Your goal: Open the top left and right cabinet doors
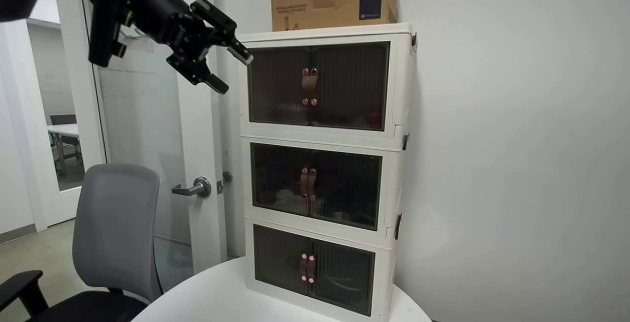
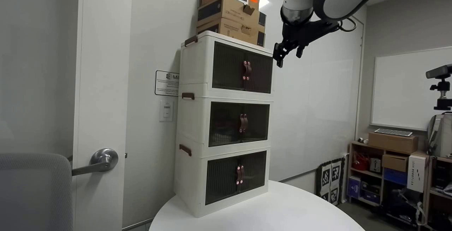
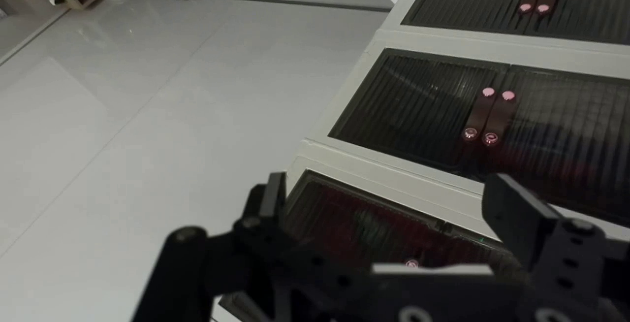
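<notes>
The top left door (image 1: pixel 278 90) and top right door (image 1: pixel 354 90) are dark see-through panels in the cream cabinet, both shut. They also show shut in an exterior view, left (image 2: pixel 227 65) and right (image 2: pixel 262 73). Their brown handles (image 1: pixel 310 86) meet at the centre seam. My gripper (image 1: pixel 235 72) is open and empty, in the air in front of the top compartment, apart from it. It shows in an exterior view (image 2: pixel 289 57) too. In the upside-down wrist view the open fingers (image 3: pixel 386 194) frame the top right door (image 3: pixel 354 213); the gripper body hides most of the handles there.
Cardboard boxes (image 1: pixel 330 4) are stacked on the cabinet. Middle-tier doors (image 1: pixel 344 189) and lowest doors (image 1: pixel 344 277) are shut. The cabinet stands on a round white table (image 2: pixel 300 209) against a wall. A grey chair (image 1: pixel 115 223) and a door lever (image 1: pixel 192 189) are beside it.
</notes>
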{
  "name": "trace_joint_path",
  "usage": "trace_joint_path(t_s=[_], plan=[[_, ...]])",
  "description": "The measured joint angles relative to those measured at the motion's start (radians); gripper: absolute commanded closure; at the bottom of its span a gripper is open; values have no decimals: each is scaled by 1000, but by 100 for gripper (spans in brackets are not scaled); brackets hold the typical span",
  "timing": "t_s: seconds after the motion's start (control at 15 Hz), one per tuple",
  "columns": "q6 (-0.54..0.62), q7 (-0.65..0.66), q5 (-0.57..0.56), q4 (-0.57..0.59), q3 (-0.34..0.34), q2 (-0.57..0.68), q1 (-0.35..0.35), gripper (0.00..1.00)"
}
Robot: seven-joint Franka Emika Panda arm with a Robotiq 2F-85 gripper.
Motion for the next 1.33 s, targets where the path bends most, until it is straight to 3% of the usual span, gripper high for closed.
trace_joint_path(t_s=[0.53,1.33], plan=[[2,205,-294,268,-37,272,65,0],[23,211,-319,678,-154,577,141,0]])
